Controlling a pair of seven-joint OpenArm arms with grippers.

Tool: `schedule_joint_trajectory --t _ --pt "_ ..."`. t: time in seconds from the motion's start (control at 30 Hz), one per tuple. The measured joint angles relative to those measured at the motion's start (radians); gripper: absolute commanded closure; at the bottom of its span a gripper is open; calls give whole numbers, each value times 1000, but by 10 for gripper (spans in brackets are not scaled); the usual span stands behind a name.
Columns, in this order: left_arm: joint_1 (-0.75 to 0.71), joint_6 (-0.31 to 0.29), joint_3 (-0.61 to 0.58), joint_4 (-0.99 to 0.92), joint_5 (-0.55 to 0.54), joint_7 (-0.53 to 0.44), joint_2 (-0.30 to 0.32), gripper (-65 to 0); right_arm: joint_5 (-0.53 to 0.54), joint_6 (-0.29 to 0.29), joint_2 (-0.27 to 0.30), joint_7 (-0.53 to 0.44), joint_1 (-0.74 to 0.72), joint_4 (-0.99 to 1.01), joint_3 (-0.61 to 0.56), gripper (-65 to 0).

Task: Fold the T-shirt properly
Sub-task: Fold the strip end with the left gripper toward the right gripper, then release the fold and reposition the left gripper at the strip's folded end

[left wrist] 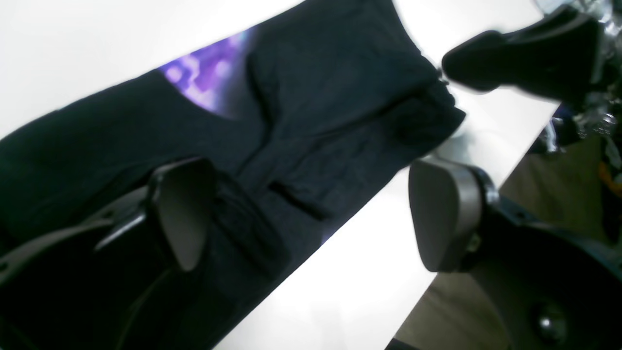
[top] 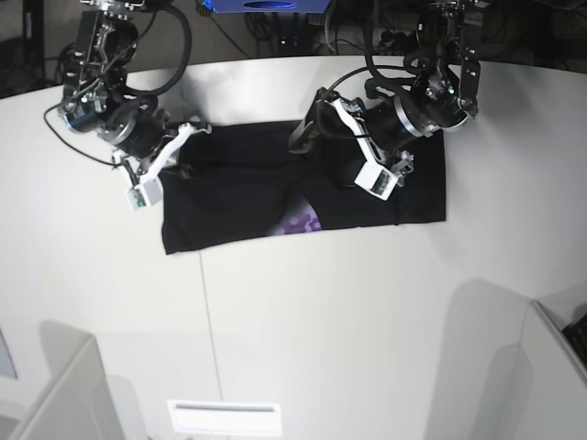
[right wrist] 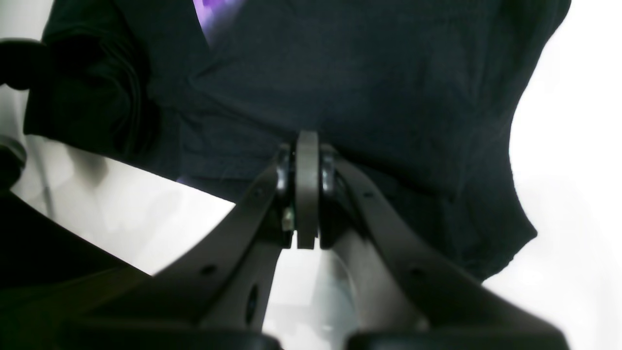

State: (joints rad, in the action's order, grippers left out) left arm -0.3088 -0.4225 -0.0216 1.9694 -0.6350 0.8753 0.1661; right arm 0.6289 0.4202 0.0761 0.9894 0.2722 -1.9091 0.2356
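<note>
left gripper [left wrist: 311, 214]: in my left wrist view the jaws are spread wide with nothing between them. One pad hangs over the black cloth, the other over bare table [left wrist: 350, 291] past the hem, so I read this one as let go.

T-shirt [left wrist: 301, 112], left wrist view: lies flat right under and ahead of the open jaws, running as a long dark band corner to corner. A bit of purple print peeks out from under a folded flap.

right gripper [right wrist: 307, 187]: right wrist view shows the fingers pinched tight together. Cloth sits right at the tips, but I honestly can't tell if any is caught in there.

T-shirt, right wrist view: fills the top of the frame just beyond the closed tips, edge sagging toward them.

base view: shirt [top: 229, 206] is a wide strip, long axis left to right across the table [top: 367, 321]. My left gripper [top: 310, 136] hovers over the middle, my right gripper [top: 188, 137] at the far end.

next move, my guess: the left arm is nearer the middle, so it takes the crosswise fold.
</note>
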Motion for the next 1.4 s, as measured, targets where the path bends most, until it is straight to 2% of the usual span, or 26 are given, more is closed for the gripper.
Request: schedule_joint_trajectory --t 0.03,0.07,0.13,0.17,0.2,0.3,0.43,0.5,0.6,0.63,0.77,0.83,1.07,1.13,1.2,1.4 --pt "-22 -3 38 4 -3 -9 -2 -510 0 0 0 0 0 0 1 0" --pt "-48 -2 79 10 -2 -8 3 -415 0 0 0 0 -3 0 1 0" --pt "-91 5 151 10 15 7 10 -166 0 0 0 -2 -6 0 1 0" --pt "-108 5 180 10 14 6 11 -15 1 0 0 -2 -5 0 1 0" --pt "-117 4 208 10 11 2 11 0 3 0 -3 -2 -5 0 0 0" --pt "-130 0 273 12 1 -1 2 0 0 0 -3 -2 -7 0 -4 0" --pt "-135 1 370 7 14 -4 1 0 0 0 -36 -1 -11 0 -9 0" --pt "-116 1 381 -10 14 -2 -2 0 0 0 -41 -2 -11 0 -10 0" --pt "-63 0 378 -50 8 -1 -39 0 -3 0 -35 -1 -12 0 -8 0" --pt "-50 13 372 -64 5 -2 -45 0 -3 0 -35 -1 -13 0 -8 0" --pt "1 131 370 -132 17 0 -73 0 0 0 -35 -2 -19 0 -8 0" --pt "25 156 347 -164 19 0 -79 0 0 0 -34 -1 -16 0 -8 0" --pt "110 165 237 -300 13 -3 -79 0 0 0 -29 -1 -15 0 0 0" --pt "140 235 200 -344 7 -4 -88 0 0 0 -29 -2 -17 0 0 0" --pt "174 269 157 -364 8 -3 -92 0 -1 0 -21 0 -23 0 0 0" --pt "301 305 48 -373 7 -11 -161 0 -3 0 -8 -1 -25 0 0 0"
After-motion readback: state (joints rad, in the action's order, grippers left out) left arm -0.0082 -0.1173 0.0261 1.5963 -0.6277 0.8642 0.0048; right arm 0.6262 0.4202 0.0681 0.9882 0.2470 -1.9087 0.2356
